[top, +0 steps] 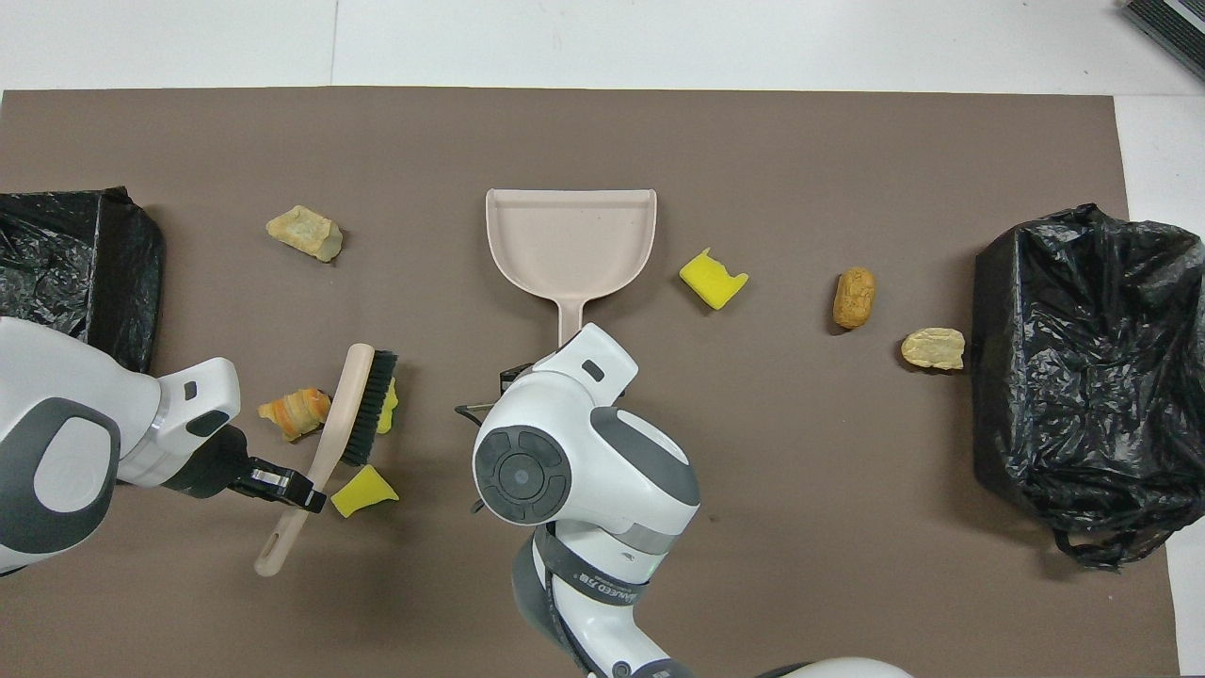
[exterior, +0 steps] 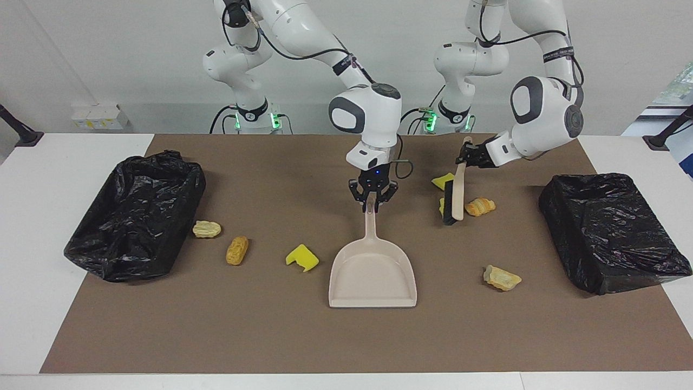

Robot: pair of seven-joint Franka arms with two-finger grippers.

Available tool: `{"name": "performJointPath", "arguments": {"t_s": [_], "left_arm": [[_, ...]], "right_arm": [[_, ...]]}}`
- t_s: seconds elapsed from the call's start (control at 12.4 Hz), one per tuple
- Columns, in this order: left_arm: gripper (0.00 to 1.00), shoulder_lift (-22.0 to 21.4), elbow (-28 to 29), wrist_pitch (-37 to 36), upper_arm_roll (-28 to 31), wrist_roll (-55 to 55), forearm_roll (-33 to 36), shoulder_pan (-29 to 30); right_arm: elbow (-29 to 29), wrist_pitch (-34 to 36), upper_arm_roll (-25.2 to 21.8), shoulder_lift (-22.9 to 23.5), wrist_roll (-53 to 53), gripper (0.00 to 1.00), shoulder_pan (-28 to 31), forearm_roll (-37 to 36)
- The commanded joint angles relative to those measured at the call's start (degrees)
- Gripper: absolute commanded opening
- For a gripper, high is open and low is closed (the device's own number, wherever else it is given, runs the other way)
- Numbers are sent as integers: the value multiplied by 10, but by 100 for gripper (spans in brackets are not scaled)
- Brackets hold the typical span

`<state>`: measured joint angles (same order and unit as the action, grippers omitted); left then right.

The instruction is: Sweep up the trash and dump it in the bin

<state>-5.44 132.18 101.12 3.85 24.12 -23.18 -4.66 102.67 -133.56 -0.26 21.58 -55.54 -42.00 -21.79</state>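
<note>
The beige dustpan [exterior: 372,273] [top: 570,240] lies flat mid-mat, its handle pointing toward the robots. My right gripper [exterior: 372,205] is shut on the handle's end. My left gripper [exterior: 466,157] [top: 301,494] is shut on the beige brush's handle. The brush [exterior: 453,197] [top: 362,405] slants down with its bristles on the mat. Trash by the brush: an orange crusty lump [exterior: 479,206] [top: 295,414], a small yellow chunk [top: 387,405] against the bristles, and a yellow wedge [exterior: 444,180] [top: 364,491]. Other trash lies scattered: a tan lump [exterior: 502,278], a yellow sponge [exterior: 302,257], an orange lump [exterior: 237,249] and a pale lump [exterior: 207,229].
Two bins lined with black bags stand on the brown mat, one at the right arm's end [exterior: 135,216] [top: 1083,367] and one at the left arm's end [exterior: 612,233] [top: 75,254]. White table shows around the mat.
</note>
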Motion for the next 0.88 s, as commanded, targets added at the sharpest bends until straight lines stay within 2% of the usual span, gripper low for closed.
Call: {"name": "performJointPath", "arguments": {"t_s": [0.0,0.16,0.48,0.64,0.8], "left_arm": [[0,14,-7,4,-7,18,-18,20],[0,34,-38,8,-6,17,-20,26],[0,44,-41,73,-8,18,-15,33],[0,53,-53,86,-10,18,-13,37],[0,53,-87,60,-9,16,-14,37]], "right_arm": [[-1,39,-1,-28,51,0,12,2],[2,68,2,-64,113,0,38,3],[2,145,3,-125,332,0,96,34],[3,161,2,-131,478,0,109,67],[12,167,2,-131,619,0,126,115]]}}
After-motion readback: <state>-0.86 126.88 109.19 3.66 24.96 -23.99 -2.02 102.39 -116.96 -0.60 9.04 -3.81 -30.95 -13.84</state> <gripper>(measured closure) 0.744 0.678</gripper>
